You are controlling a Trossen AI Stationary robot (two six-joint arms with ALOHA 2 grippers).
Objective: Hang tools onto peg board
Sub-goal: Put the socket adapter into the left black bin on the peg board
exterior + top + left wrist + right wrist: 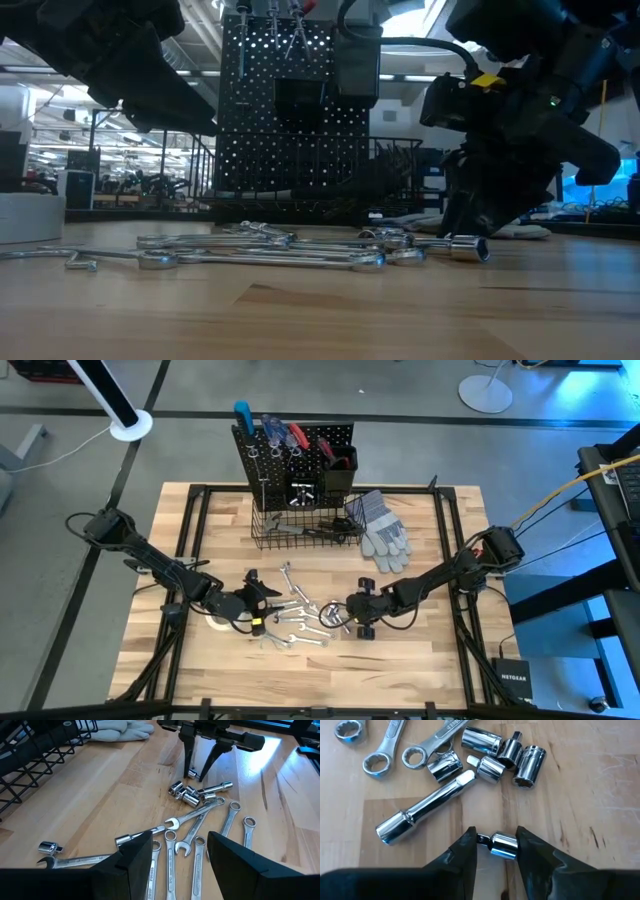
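Several silver wrenches [293,612] lie flat on the wooden table, with a cluster of chrome sockets [502,755] and a chrome extension bar [425,807] at their right end. My right gripper [496,842] points steeply down at the table, shut on a small chrome socket piece [501,845] that lies apart from the cluster. My left gripper [180,855] hovers open over the left part of the wrench pile and touches nothing. The black peg board [295,455] stands upright at the far edge, with some tools hung on it. My right gripper pinches the small chrome socket piece end to end: one finger [465,850] is at its square drive end [481,839], the other at its round end [514,844]. The fingers come slanting down from the table's right. The piece lies on its side on the table.
A black wire basket [300,528] sits at the peg board's foot, and grey work gloves [383,532] lie to its right. A white roll [216,622] lies under my left arm. Bare wood stretches along the near edge [330,680].
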